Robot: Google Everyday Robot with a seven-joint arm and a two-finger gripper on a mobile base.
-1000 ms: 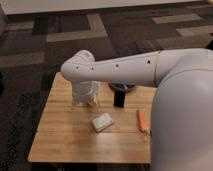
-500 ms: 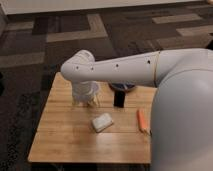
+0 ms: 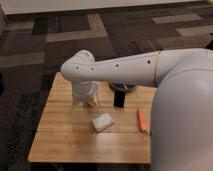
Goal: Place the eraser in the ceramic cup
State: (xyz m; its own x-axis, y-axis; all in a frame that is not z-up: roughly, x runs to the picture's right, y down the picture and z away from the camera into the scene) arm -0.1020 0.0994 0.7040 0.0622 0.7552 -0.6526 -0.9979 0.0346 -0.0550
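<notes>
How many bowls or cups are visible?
1: a dark blue shallow bowl at the table's back edge, behind the black rectangular block. The gripper, rear left, may hide a cup.

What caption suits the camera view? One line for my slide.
The gripper hangs open above the table, beside the upright eraser; pale pad and orange tool lie in front.

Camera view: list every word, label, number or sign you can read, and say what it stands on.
None: no readable text on the eraser, pale pad, orange tool, table or arm.
The gripper, above the table's back left, shows none either.
</notes>
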